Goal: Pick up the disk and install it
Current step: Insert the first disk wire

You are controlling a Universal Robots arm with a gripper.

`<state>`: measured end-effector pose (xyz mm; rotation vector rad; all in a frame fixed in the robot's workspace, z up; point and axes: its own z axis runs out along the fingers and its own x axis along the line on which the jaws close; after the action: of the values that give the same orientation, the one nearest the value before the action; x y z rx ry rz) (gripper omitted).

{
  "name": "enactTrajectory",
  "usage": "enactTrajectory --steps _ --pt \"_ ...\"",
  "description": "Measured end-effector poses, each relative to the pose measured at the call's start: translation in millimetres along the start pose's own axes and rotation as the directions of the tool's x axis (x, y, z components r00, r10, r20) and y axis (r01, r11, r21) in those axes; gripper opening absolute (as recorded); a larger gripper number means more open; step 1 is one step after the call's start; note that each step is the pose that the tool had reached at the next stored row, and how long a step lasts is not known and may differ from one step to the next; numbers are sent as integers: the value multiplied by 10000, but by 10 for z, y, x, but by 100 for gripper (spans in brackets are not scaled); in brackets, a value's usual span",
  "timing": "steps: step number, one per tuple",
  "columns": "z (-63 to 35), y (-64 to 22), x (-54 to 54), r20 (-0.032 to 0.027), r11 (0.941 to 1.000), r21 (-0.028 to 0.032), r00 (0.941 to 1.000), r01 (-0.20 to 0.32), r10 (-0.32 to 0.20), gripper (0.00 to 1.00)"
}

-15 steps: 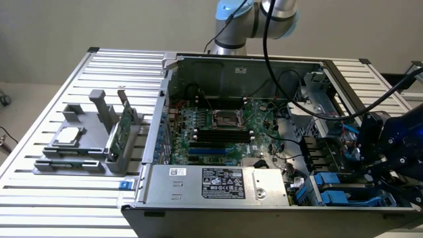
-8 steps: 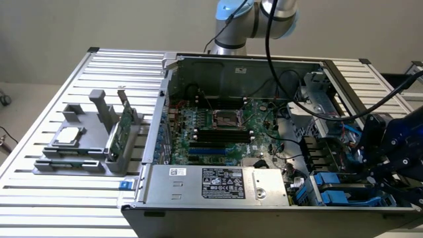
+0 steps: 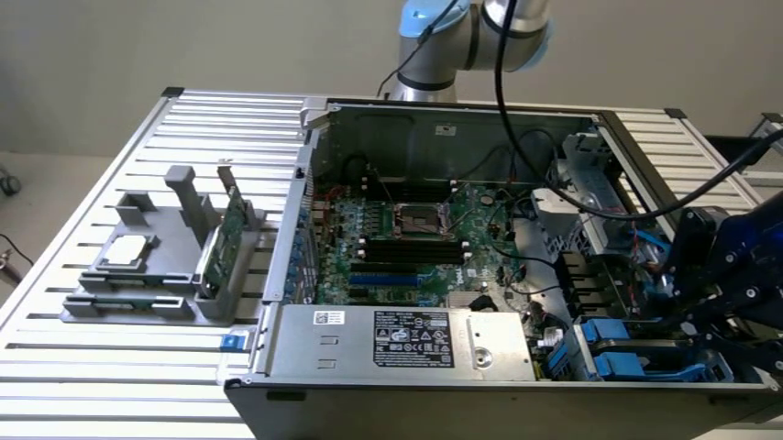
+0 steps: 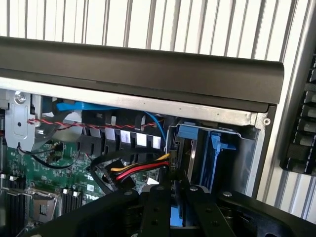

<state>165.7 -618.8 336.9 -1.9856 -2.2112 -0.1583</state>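
Observation:
My gripper hangs over the drive bays at the open computer case's corner, on the exterior view's right. In the wrist view its black fingers stand close together with a strip of blue carrier visible between them, in the bay beyond. In the exterior view a blue carrier edge lies just below the gripper. Straight ahead of the gripper is a metal drive bay with blue plastic parts inside.
The case sits on a slatted table. A grey power supply and the motherboard fill the middle. Red and yellow cables run beside the bay. A grey fixture holds a green card and a silver chip.

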Motion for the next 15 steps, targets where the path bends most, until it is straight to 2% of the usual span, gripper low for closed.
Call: enactTrajectory --steps 7,10,12,15 --pt "31 4 0 24 9989 -39 9989 -458 458 17" --pt "32 3 1 26 9980 2 9980 -639 639 17" --pt "32 3 1 25 9973 55 9974 -727 727 17" --pt "33 3 0 51 9964 109 9965 -838 837 17"
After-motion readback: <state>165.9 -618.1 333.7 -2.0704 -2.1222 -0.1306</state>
